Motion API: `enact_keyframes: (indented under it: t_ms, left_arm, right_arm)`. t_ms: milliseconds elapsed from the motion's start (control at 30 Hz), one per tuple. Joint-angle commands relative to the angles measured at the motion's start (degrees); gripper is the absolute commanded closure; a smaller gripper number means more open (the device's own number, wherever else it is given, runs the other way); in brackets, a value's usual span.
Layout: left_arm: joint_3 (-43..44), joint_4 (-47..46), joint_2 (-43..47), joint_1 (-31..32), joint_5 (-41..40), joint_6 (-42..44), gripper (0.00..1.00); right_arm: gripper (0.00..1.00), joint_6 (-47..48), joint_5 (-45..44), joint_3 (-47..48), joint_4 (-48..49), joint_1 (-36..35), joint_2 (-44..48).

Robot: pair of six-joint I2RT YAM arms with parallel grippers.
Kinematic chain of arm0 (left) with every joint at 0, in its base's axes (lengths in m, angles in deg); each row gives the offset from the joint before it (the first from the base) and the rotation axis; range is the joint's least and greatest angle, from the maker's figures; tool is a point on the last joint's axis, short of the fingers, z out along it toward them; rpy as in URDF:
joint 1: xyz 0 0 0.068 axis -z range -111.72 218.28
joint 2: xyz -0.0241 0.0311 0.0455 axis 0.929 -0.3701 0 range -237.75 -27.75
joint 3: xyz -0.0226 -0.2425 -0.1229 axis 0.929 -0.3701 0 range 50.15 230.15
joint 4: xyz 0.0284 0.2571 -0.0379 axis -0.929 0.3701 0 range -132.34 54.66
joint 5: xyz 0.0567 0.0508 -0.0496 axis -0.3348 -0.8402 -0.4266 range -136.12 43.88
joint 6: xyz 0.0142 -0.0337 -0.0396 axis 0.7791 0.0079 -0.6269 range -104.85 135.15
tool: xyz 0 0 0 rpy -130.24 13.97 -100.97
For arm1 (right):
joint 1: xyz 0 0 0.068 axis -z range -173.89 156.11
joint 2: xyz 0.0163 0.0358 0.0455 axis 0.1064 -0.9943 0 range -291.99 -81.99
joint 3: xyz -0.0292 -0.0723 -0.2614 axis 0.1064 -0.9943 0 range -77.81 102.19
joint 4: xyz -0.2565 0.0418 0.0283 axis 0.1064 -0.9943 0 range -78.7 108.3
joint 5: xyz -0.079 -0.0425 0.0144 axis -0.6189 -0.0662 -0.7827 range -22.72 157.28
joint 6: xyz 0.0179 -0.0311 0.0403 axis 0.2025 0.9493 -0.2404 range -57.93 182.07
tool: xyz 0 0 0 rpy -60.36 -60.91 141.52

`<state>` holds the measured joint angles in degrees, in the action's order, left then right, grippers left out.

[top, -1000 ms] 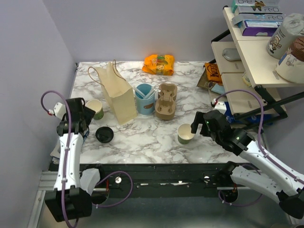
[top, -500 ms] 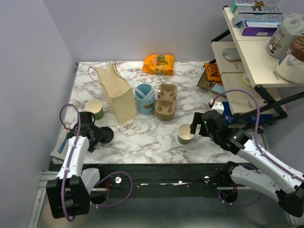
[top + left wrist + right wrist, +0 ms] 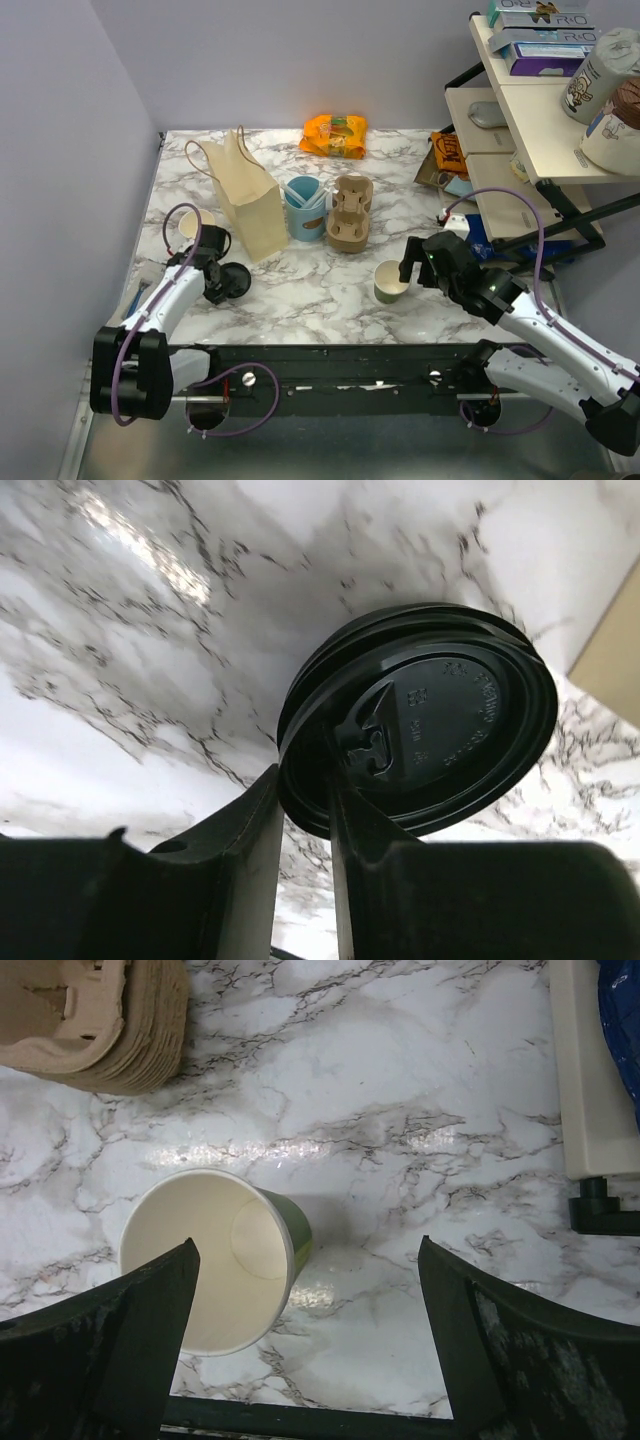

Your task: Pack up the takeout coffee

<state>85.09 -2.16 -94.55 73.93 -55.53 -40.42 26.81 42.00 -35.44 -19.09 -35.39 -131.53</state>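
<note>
The takeout coffee cup (image 3: 390, 282), green outside and cream inside, stands upright with no lid at the front right of the marble table. My right gripper (image 3: 410, 266) hovers beside and above the cup (image 3: 200, 1270). It (image 3: 308, 1250) is open, its fingers wide apart, and the cup sits by the left finger. The round black lid (image 3: 238, 281) lies apart at the front left. My left gripper (image 3: 224, 278) is low on the table there. In the left wrist view it (image 3: 305, 770) pinches the near rim of the lid (image 3: 450, 720), one finger outside and one over the top.
The tan paper bag (image 3: 248, 205) stands behind the lid. A second green cup (image 3: 190, 222) sits left of the bag, partly behind my left arm. A light-blue cup (image 3: 305, 208) and cardboard cup carriers (image 3: 350, 212) stand mid-table. An orange packet (image 3: 335, 135) lies at the back. A shelf unit (image 3: 520, 120) borders the right.
My left arm swung down from beside the left cup to the lid and its jaws narrowed onto the rim. The lid shifted slightly right. The right arm barely moved.
</note>
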Motion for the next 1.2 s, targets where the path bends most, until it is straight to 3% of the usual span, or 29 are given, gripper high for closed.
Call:
enact_keyframes:
  t_ms: [0,267,500,633,767,933,1167]
  left_arm:
    - [-0.5,2.2,0.8,3.9,0.4,-1.2,0.70]
    - [-8.3,-1.5,5.8,16.6,11.5,-5.2,0.71]
    - [-2.3,0.5,6.8,27.7,9.8,-8.1,0.67]
    - [0.9,2.0,5.9,29.2,8.2,-6.8,0.55]
    - [2.3,4.0,5.9,29.3,4.8,-5.7,0.48]
    - [2.9,5.1,5.9,29.3,4.0,-4.3,0.48]
    - [2.8,5.4,4.8,29.3,2.1,-3.9,0.59]
  right_arm:
    - [0.02,1.2,1.9,1.6,-0.2,0.4,1.0]
    - [0.05,6.8,9.1,2.5,1.5,0.4,1.5]
    - [0.10,15.3,19.9,4.4,5.1,-0.6,-0.6]
    - [0.10,19.5,18.6,6.6,8.0,-9.4,-4.8]
    - [0.10,20.0,18.9,8.7,9.9,-12.4,-9.1]
    - [0.10,18.1,18.7,8.6,11.2,-12.5,-10.4]
    - [0.11,16.2,17.6,7.1,11.1,-12.6,-10.1]
